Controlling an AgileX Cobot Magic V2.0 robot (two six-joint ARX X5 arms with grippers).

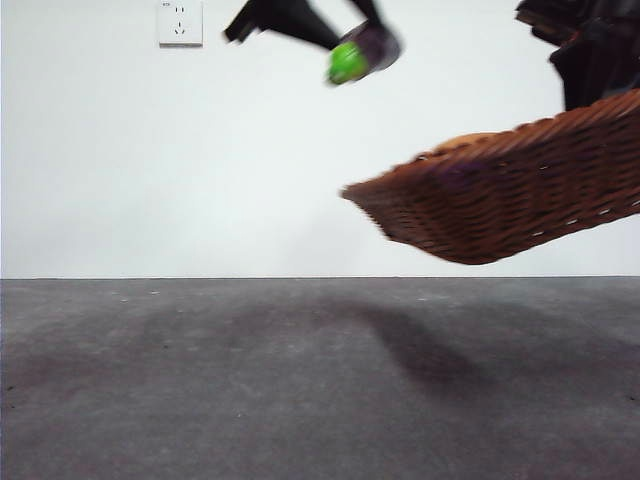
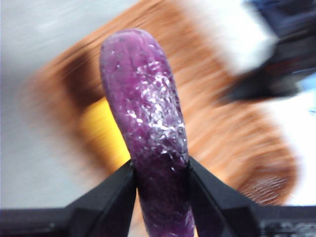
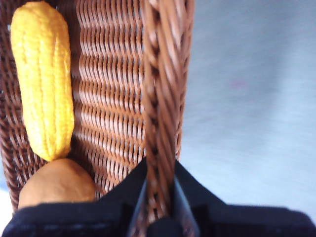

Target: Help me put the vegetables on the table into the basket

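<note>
Grey, matte and slightly speckled, the flat table surface [image 1: 300, 390] fills the lower part of the front view and carries only a soft dark shadow. A plain white wall [image 1: 150, 170] stands behind it, with a white wall socket [image 1: 180, 22] near the top.

The shallow reddish-brown woven wicker basket [image 1: 500, 195] hangs clear of the table, tilted, with its lower edge toward the middle of the front view. The right gripper [image 3: 159, 197] is clamped on the braided rim [image 3: 160, 98] of the basket, one black jaw on each side of the rim. Inside the basket lie the stubby yellow corn-like piece [image 3: 43, 79] and, just beside its end, the tan-brown oval potato [image 3: 58, 182].

The left gripper [image 2: 160, 192] is closed on the small dark-purple eggplant [image 2: 148, 123], gripping it across its body. In the front view the eggplant's green cap [image 1: 347, 63] shows high above the table, up and to the side of the basket's low edge, not touching it. The left wrist view shows the basket blurred behind the eggplant.
</note>
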